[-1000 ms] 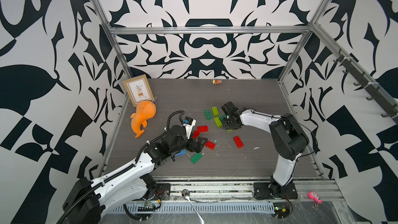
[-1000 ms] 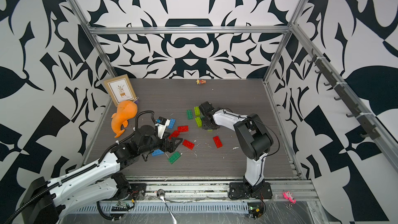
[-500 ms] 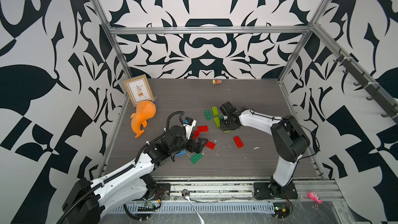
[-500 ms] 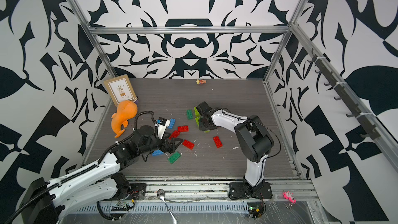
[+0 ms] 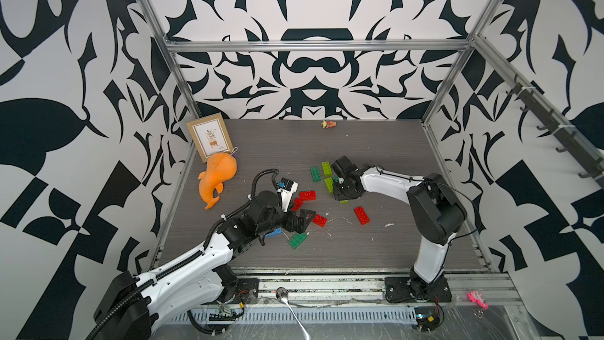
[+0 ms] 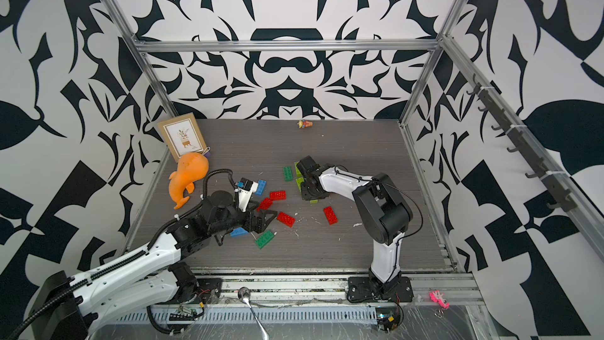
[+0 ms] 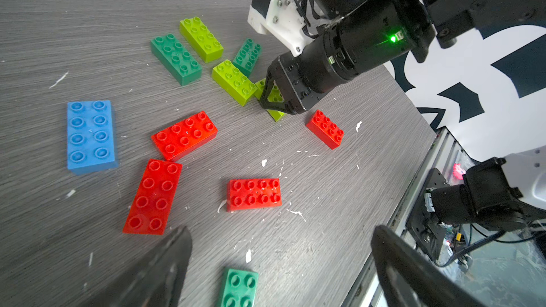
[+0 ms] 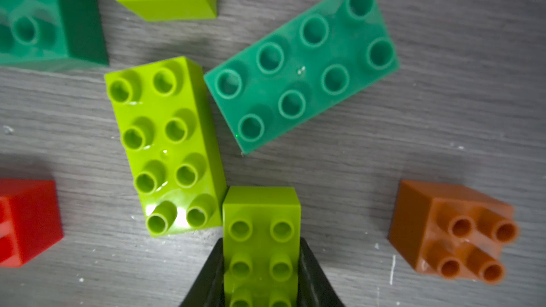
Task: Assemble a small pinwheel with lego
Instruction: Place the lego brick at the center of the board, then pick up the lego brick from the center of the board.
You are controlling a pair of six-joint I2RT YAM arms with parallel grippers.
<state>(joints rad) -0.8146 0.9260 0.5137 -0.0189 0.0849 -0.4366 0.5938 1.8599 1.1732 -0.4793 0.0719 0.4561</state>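
My right gripper [image 8: 261, 249] is shut on a lime lego brick [image 8: 261, 214], low over the table; its fingers press the brick's two long sides. That brick's end meets a second lime brick [image 8: 168, 146]. A dark green brick [image 8: 301, 66] and a small orange square one [image 8: 452, 231] lie nearby. In both top views the right gripper [image 5: 338, 192] [image 6: 309, 192] is at the green cluster. My left gripper [image 7: 282, 231] [image 5: 302, 220] is open and empty, above a dark green brick [image 7: 239, 287] and beside several red bricks [image 7: 254, 194].
A blue brick [image 7: 90, 135] lies left of the reds and another red brick [image 5: 361, 215] sits apart to the right. An orange whale toy [image 5: 217, 179] and a picture frame [image 5: 209, 140] stand at the back left. A small figure [image 5: 328, 123] stands by the back wall.
My right gripper has slid a little to the left toward the green bricks, with the lime brick between its fingers. The left arm has not moved.
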